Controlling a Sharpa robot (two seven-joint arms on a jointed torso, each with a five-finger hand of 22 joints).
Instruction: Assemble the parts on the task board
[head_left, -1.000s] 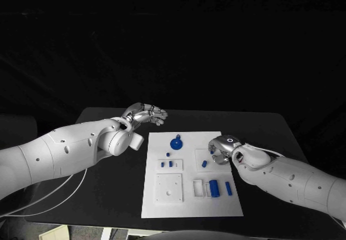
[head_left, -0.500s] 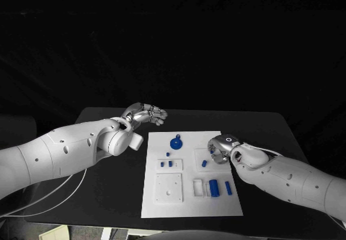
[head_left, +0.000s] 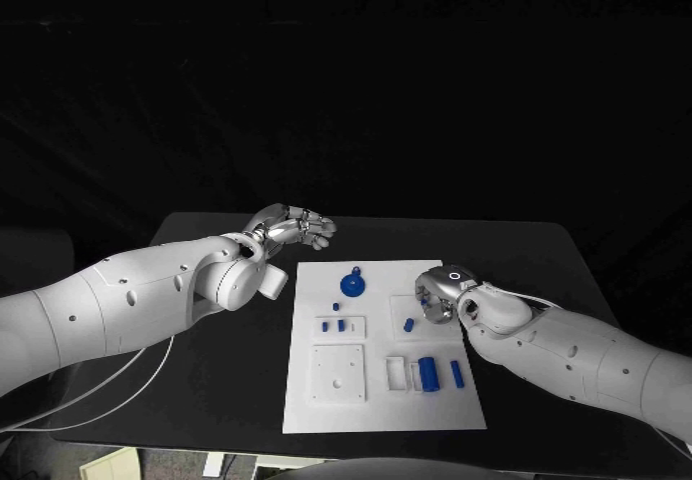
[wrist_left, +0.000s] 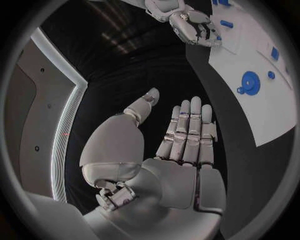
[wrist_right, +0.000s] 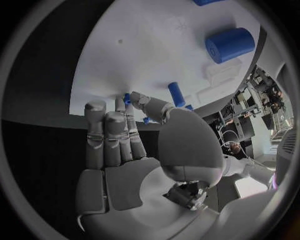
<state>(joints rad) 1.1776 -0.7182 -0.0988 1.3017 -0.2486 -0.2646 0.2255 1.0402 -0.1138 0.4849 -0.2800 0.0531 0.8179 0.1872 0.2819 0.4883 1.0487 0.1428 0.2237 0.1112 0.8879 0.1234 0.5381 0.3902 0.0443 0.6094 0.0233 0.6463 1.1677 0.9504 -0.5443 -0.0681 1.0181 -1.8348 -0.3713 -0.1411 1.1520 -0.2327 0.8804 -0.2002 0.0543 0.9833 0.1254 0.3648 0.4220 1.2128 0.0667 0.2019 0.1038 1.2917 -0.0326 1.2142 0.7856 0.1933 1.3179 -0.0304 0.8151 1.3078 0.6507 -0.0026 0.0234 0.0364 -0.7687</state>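
The white task board (head_left: 325, 405) lies mid-table. On it are a blue gear disc (head_left: 353, 288), small blue pegs (head_left: 335, 325), a lone peg (head_left: 410, 324) and a blue cylinder (head_left: 428, 373) beside a slim blue piece (head_left: 457, 374). My right hand (head_left: 437, 298) hovers at the board's right edge, near the lone peg. In the right wrist view its thumb and a fingertip pinch a small blue part (wrist_right: 127, 98), with the cylinder (wrist_right: 229, 45) beyond. My left hand (head_left: 293, 228) hangs off the board's far left corner, its fingers (wrist_left: 187, 130) loosely curled and holding nothing.
Black table (head_left: 534, 260) surrounds the board, with bare room on both sides. The left wrist view shows the board (wrist_left: 269, 115), the gear disc (wrist_left: 249, 82) and my right hand (wrist_left: 190, 25) beyond.
My right hand has stayed put at the board's right edge. The left hand has stayed put.
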